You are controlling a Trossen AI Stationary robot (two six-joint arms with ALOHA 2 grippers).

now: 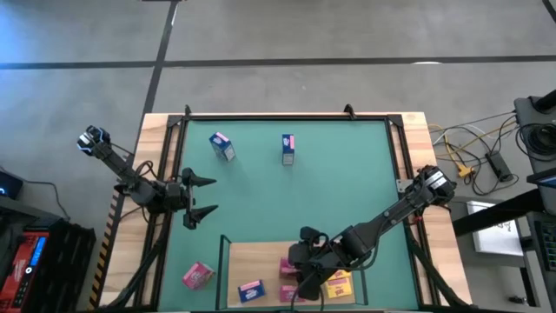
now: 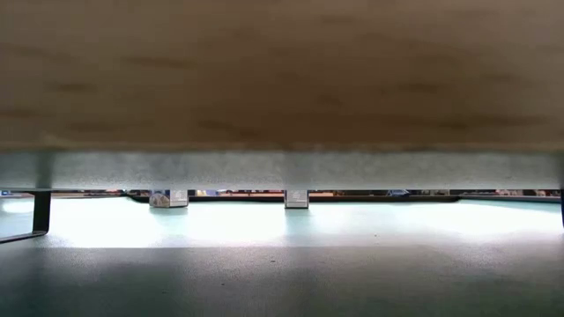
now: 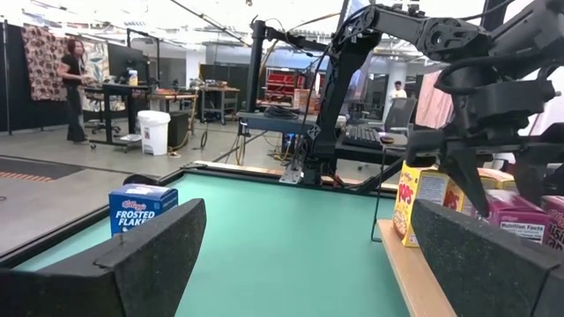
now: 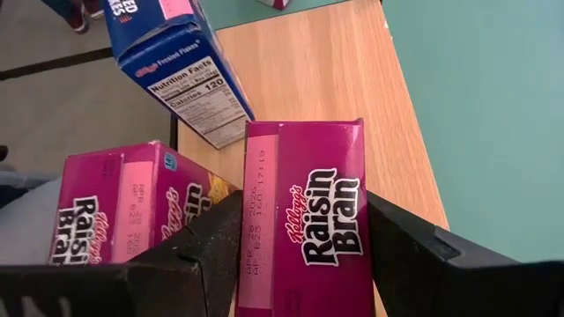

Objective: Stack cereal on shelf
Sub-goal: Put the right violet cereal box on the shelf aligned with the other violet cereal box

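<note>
The shelf (image 1: 261,256) is a light-wood board at the mat's near edge. On it I see a blue cereal box (image 1: 251,289), a yellow one (image 1: 339,283) and pink ones (image 1: 287,266). My right gripper (image 4: 304,231) hangs over the board, shut on a pink Raisin Bran box (image 4: 308,176). A second pink box (image 4: 115,207) and a blue box (image 4: 181,75) lie beside it. On the green mat are a blue box (image 1: 222,146), another box (image 1: 287,149) and a pink box (image 1: 197,275). My left gripper (image 1: 215,196) waits open at the mat's left side. My right gripper pinches the pink box by its two narrow long sides (image 4: 257,231), one finger (image 4: 211,242) on each. The fingers slant down toward the table's left side and lie across the box. Its printed face is turned up, its far end over the board. Whether it rests on the board does not show.
Thin dark posts stand at the shelf's corners (image 1: 222,241); one leg (image 2: 40,216) shows under the board in the low view. A raised dark frame (image 1: 287,116) rims the mat. Cables and gear (image 1: 486,161) lie beyond the table's right edge. A person (image 3: 72,84) stands far off in the room.
</note>
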